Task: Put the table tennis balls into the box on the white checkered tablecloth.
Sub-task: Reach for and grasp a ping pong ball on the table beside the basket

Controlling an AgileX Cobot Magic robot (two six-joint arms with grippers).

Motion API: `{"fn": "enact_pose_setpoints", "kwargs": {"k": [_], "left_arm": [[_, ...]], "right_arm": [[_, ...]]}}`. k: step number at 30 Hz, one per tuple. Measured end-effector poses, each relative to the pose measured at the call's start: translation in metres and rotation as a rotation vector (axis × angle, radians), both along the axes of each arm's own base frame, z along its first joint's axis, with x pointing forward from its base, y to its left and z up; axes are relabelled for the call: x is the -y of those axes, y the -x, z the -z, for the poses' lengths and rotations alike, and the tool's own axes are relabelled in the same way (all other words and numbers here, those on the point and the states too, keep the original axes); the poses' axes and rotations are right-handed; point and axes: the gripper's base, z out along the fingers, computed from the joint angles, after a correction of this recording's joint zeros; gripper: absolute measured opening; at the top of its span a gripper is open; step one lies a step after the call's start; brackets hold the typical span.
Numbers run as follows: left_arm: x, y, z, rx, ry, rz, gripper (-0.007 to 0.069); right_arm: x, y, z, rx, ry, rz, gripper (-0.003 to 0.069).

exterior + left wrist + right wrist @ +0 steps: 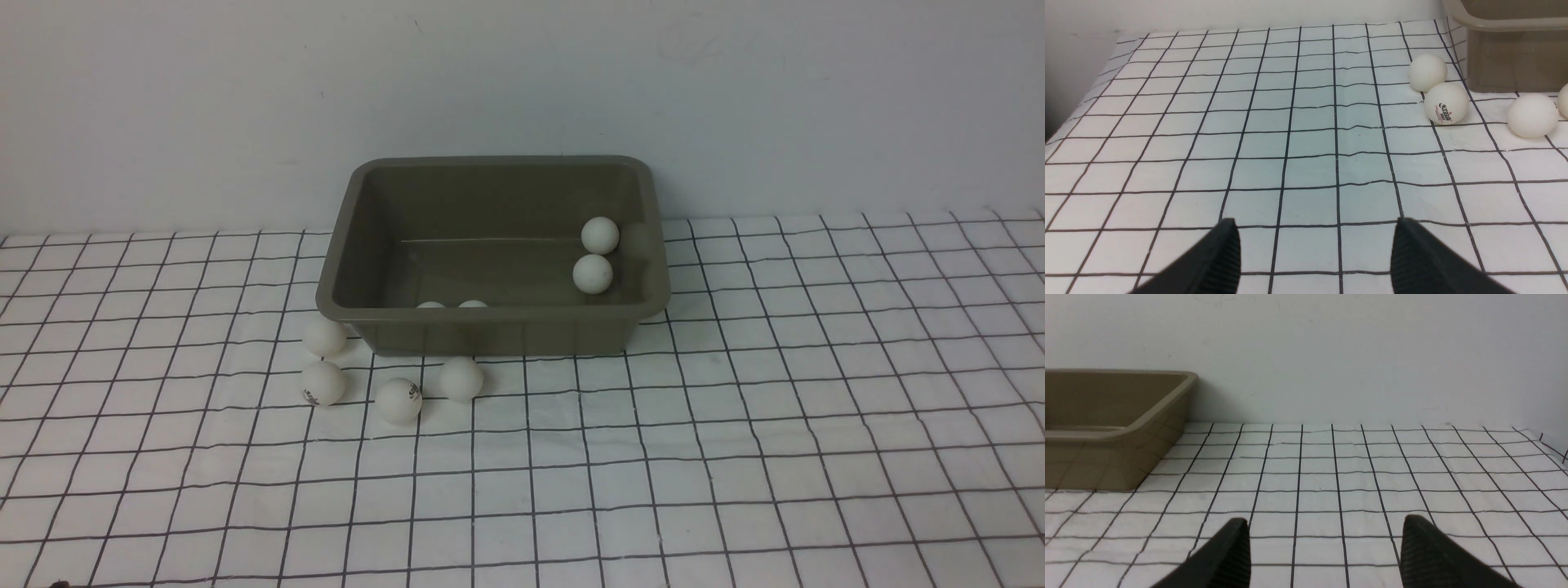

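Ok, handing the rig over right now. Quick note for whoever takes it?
Left gripper: open, empty, above the tablecloth.
Right gripper: open, empty.
Box: at the back, centre.
Done: four balls visible inside, two near the right wall, two peeking over the near wall.
Left: four balls on the tablecloth by the box's front-left corner.

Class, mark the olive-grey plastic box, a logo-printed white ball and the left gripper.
Olive-grey rectangular plastic box [494,335]: front view, near outer wall.
White table tennis ball with printed logo [1446,103]: left wrist view, its centre.
Left gripper [1316,232]: left wrist view, midway between fingertips.
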Motion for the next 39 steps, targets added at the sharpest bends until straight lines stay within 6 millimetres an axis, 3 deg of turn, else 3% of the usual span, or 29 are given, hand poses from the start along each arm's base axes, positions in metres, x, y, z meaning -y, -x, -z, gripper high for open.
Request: {"fn": "enact_pose_setpoints", "kwargs": {"k": [7,39], "left_arm": [[0.0000,0.0000,0.0000,0.000,0.000,0.000,0.0447],[0.0000,0.0000,0.0000,0.000,0.000,0.000,0.0447]], "right_arm": [[-0.0009,0.0014,0.0091,-0.103,0.016,-0.012,0.0451],[-0.0010,0.0016,0.0093,-0.111,0.016,-0.013,0.0451]]}}
